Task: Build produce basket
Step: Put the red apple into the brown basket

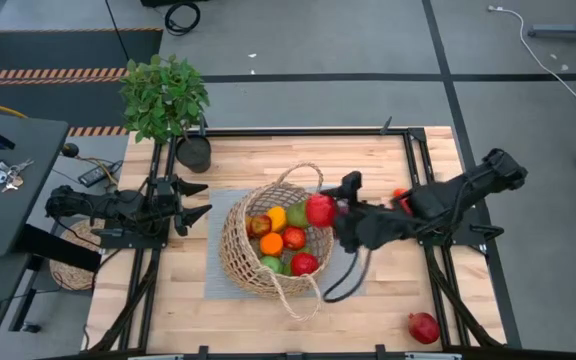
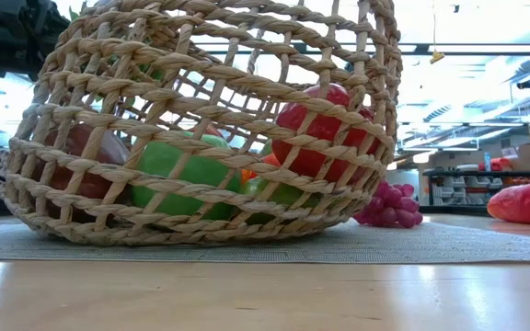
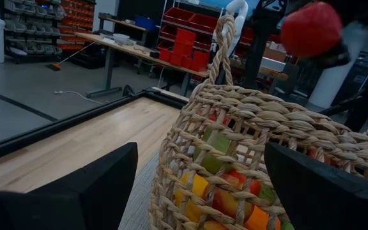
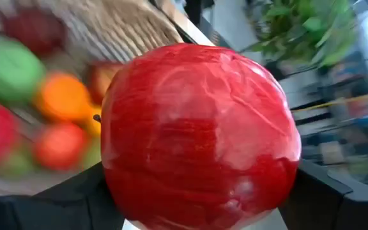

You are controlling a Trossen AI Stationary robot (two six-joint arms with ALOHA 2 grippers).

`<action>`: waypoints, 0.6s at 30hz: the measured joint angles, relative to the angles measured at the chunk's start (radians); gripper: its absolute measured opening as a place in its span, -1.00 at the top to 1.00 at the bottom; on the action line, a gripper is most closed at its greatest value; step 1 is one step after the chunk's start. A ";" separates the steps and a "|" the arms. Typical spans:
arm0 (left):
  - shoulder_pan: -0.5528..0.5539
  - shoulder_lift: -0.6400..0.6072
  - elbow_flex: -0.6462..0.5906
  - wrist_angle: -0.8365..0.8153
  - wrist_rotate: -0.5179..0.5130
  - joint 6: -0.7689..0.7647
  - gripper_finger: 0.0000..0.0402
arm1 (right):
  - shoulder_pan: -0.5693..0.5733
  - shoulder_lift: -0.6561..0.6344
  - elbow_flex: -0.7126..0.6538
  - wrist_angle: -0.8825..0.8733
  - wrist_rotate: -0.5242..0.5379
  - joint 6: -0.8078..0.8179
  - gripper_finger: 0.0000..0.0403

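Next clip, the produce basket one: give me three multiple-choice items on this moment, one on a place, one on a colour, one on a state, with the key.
1. Where does the loose pomegranate lie?
A. in the basket
B. on the table's near right corner
C. beside the potted plant

2. What colour is the fruit between the right gripper's fingers?
A. red
B. yellow
C. purple

3. How is the left gripper?
A. shut on the handle
B. holding an orange
C. open beside the basket, empty

Key:
1 B, the high view shows it alone on bare wood, apart from the basket.
2 A, the right wrist view fills with a red fruit in the right gripper.
3 C, its fingers stand apart, nothing between them.
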State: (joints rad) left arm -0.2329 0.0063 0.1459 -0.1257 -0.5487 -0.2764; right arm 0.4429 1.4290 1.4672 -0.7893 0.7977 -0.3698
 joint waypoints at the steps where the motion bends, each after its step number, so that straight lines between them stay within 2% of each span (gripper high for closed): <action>1: 0.000 0.000 0.000 0.000 0.000 0.001 -0.73 | -0.001 0.020 0.000 0.013 0.035 -0.070 -0.60; 6: 0.000 0.000 0.000 0.000 0.000 0.001 -0.73 | -0.018 0.111 0.000 0.082 0.151 -0.383 -0.60; 10: 0.000 0.000 0.000 0.000 0.000 0.001 -0.73 | -0.024 0.176 -0.001 0.106 0.231 -0.564 -0.60; 14: 0.000 0.000 0.000 0.000 0.000 0.001 -0.73 | -0.022 0.216 -0.001 0.121 0.275 -0.674 -0.60; 18: 0.000 0.000 0.000 0.000 0.000 0.000 -0.73 | -0.022 0.223 -0.001 0.128 0.273 -0.680 -0.60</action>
State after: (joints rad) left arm -0.2329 0.0063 0.1459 -0.1257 -0.5488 -0.2760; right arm 0.4206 1.6524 1.4662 -0.6615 1.0708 -1.0495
